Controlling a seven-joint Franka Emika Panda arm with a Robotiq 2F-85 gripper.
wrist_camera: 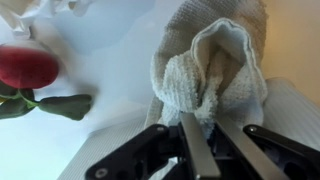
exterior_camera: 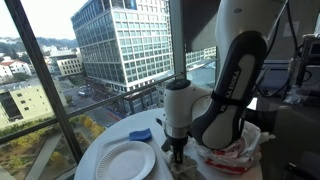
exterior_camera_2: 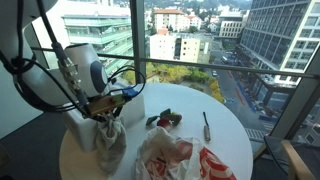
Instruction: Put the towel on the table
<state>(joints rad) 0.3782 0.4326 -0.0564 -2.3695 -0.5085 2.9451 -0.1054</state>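
My gripper (exterior_camera_2: 106,113) is shut on a pale grey-white towel (exterior_camera_2: 108,145). The towel hangs down from the fingers, and its lower end reaches the round white table (exterior_camera_2: 228,150). In the wrist view the bunched towel (wrist_camera: 215,60) is pinched between my two fingers (wrist_camera: 205,150) over the white tabletop (wrist_camera: 110,55). In an exterior view my gripper (exterior_camera: 176,152) is low over the table (exterior_camera: 92,152), just beside a white dinner plate (exterior_camera: 125,160); the towel is visible there below the fingers.
A red flower with green leaves (exterior_camera_2: 165,121) lies mid-table and shows in the wrist view (wrist_camera: 25,65). A crumpled white and red bag (exterior_camera_2: 180,160) sits near the front edge. A thin utensil (exterior_camera_2: 206,125) lies nearby. A blue object (exterior_camera: 140,134) is behind the plate. Windows surround the table.
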